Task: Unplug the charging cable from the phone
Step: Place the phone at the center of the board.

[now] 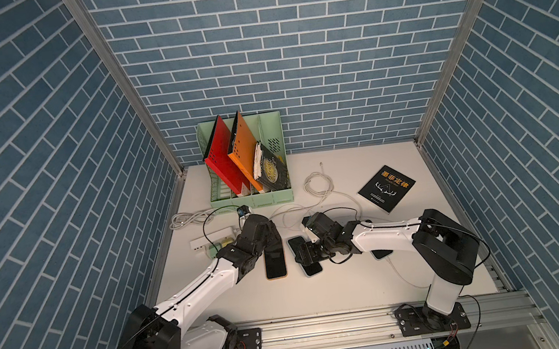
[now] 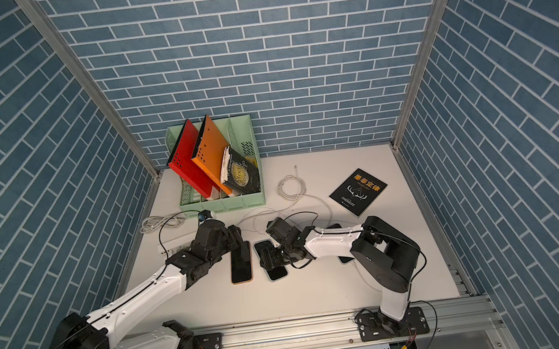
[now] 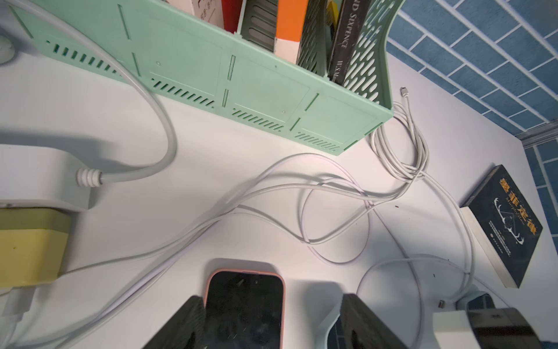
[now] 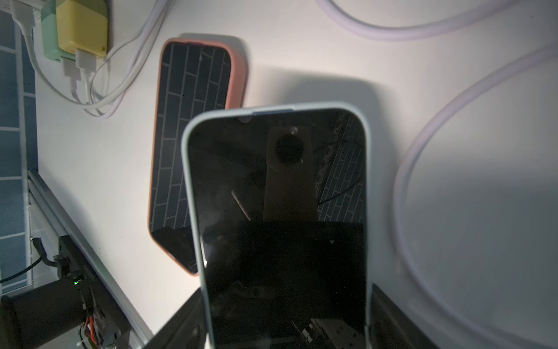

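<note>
Cable: the charging cable (image 4: 401,187) looks thin, light and limp. Only its plug should be stiff, so take hold there, not on the cord.
Phones: slick glass in firm cases. The pink-cased phone (image 1: 275,266) and the pale-cased phone (image 4: 277,181) sit side by side mid-table (image 1: 321,293). I cannot tell whether a plug sits in either.
Left tool (image 3: 273,299): wide, straddling the pink-cased phone's far end.
Right tool (image 4: 285,290): closed across the pale-cased phone's sides, with the phone's far end seemingly raised.
Arms: the left is stretched forward with the wrist pitched down. The right has its elbow out and its forearm reaching inward.

White table (image 1: 321,293). Green rack (image 1: 252,200) near the back left corner, black book (image 1: 386,188) near the right edge, power strip (image 1: 211,237) by the left edge, white cables (image 1: 317,185) and 1 pink phone (image 1: 275,268) around the middle.
</note>
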### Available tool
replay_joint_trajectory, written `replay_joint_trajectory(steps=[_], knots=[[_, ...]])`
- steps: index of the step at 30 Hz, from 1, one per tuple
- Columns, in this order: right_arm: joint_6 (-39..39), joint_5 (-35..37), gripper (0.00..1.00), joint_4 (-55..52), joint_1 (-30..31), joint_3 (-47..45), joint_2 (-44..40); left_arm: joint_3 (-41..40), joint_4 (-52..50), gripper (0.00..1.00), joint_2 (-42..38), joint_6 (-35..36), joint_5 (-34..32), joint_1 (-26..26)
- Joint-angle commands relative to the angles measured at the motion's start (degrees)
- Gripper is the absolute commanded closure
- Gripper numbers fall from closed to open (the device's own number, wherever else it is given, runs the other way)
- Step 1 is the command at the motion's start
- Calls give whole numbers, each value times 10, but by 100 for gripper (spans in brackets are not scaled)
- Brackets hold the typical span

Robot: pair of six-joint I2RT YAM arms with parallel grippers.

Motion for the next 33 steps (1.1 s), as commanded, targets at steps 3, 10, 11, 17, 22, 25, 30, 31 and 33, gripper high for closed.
replay_joint_trajectory(steps=[3,10,11,17,22,25,30,31,33], knots=[[28,54,77,-35,-2,13,12,-15,-2,24,-15,-1,1,10],[21,55,58,-55,-5,36,27,-25,1,25,-17,-2,0,17],[19,49,49,-54,-4,38,31,-26,2,25,-17,-2,0,18],[6,22,3,-46,-4,38,36,-27,4,25,-12,-2,1,25],[6,8,0,-41,-3,30,32,-25,9,25,-1,-2,2,27],[13,-14,1,-23,-3,14,17,-24,10,26,4,-1,2,28],[3,-14,1,-20,-19,-14,-20,-25,14,26,9,-1,2,30],[2,-18,0,-19,-27,-18,-20,-24,15,26,12,-1,2,30],[-3,-23,0,-17,-40,-19,-19,-20,15,26,16,-1,4,31]])
